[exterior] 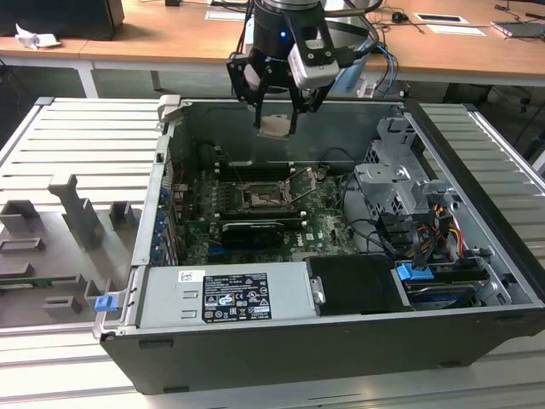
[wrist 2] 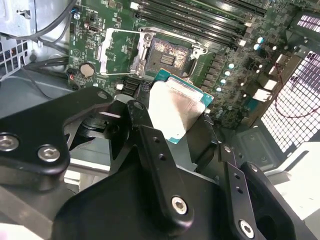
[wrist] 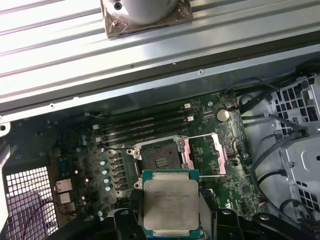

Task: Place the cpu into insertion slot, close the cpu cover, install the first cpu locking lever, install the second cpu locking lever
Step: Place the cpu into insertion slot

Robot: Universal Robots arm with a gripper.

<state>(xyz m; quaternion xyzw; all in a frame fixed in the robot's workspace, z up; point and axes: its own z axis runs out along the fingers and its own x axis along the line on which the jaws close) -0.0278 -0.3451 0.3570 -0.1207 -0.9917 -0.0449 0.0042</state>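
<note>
My black gripper (exterior: 275, 125) clamps the flat square silver cpu (wrist: 171, 202) between its jaws. The dark square insertion slot (wrist: 159, 159) lies uncovered below.

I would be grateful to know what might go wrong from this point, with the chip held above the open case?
1. The gripper holds the cpu in the air, well above the board. A slip would probably drop it onto the insertion slot and its fine contacts.
2. The cpu cover lies folded open right beside the slot. A descent that drifts towards that side may catch the cover's frame and seat the cpu crooked.
</note>
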